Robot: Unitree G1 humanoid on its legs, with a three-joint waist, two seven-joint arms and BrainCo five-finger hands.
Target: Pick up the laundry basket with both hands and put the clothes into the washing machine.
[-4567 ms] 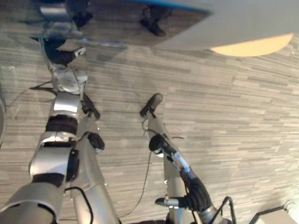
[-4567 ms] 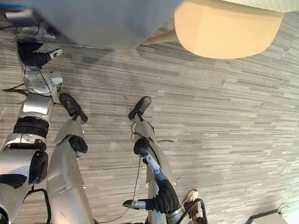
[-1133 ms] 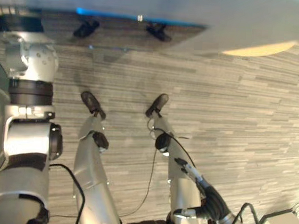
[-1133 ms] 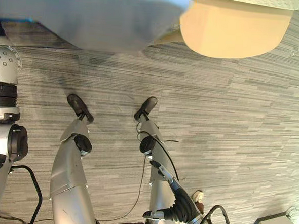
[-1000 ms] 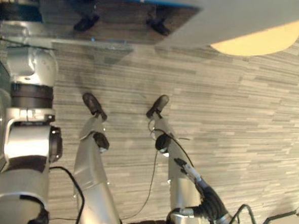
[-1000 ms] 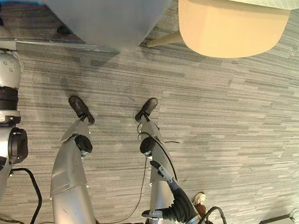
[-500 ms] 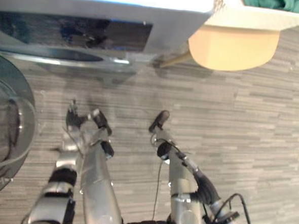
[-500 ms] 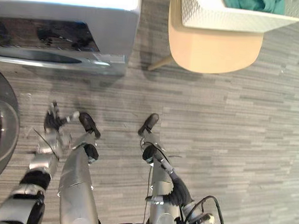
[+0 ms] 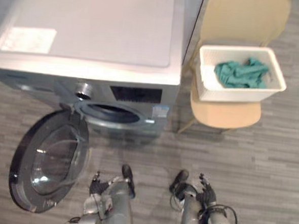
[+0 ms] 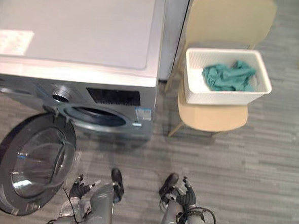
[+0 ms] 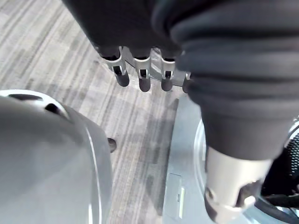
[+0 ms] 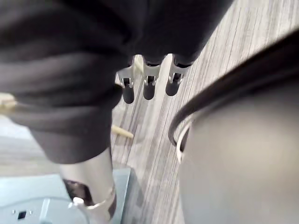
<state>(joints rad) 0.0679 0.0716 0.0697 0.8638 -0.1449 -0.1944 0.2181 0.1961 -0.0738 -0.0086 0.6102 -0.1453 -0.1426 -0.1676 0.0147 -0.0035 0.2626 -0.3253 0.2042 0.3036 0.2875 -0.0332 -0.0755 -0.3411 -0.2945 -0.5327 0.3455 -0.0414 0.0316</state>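
A white laundry basket (image 9: pixel 240 92) with teal clothes (image 9: pixel 240 73) in it stands on a beige chair (image 9: pixel 225 114) to the right of the washing machine (image 9: pixel 93 37). The machine's round door (image 9: pixel 49 161) hangs open to the left, baring the drum opening (image 9: pixel 109 112). My left hand (image 9: pixel 95 182) hangs low in front of the door, fingers (image 11: pixel 140 79) relaxed and holding nothing. My right hand (image 9: pixel 205 188) hangs low below the chair, fingers (image 12: pixel 148 87) straight and holding nothing. Both hands are far from the basket.
Grey striped floor (image 9: pixel 268 165) lies between me and the machine. The chair's backrest (image 10: pixel 228 20) rises behind the basket. The open door juts out over the floor at the left.
The camera has swung up from the floor, so the machine, chair and basket have come into view. My left arm has come up and now hangs low at my side.
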